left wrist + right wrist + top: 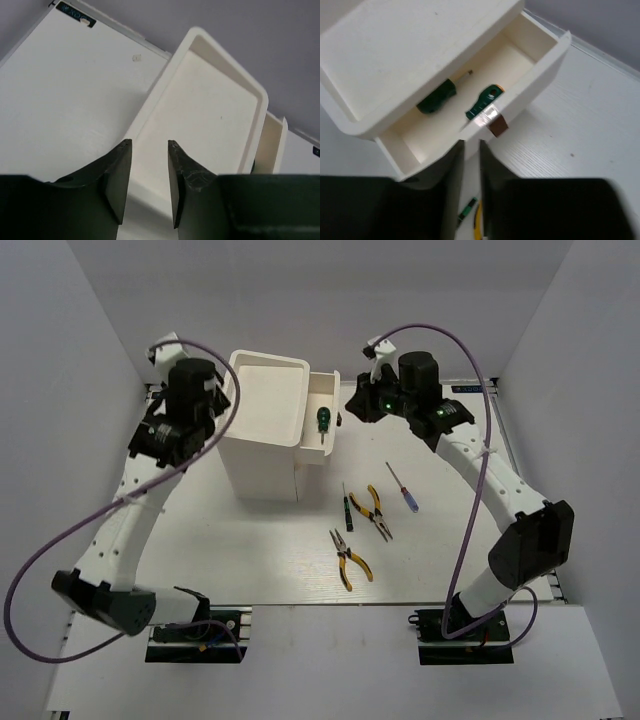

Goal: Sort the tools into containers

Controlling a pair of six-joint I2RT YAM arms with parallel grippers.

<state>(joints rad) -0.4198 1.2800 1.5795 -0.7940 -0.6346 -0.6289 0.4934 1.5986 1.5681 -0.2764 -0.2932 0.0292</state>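
A tall white box (262,455) with a rimmed top stands at the back. Its top drawer (330,435) is pulled out to the right, and the right wrist view shows two stubby green-handled screwdrivers (437,97) (484,102) lying inside it. On the table lie a thin dark-green screwdriver (347,506), two yellow-handled pliers (373,510) (350,559) and a blue-handled screwdriver (405,490). My right gripper (354,403) hovers above the drawer's front wall by its dark knob (497,125), jaws narrowly apart and empty (471,145). My left gripper (220,398) is open and empty over the box's left rim (149,145).
White walls enclose the table on the left, back and right. The box's recessed top (210,110) holds nothing. The loose tools lie just right of the box, in front of the open drawer. A purple cable loops off each arm.
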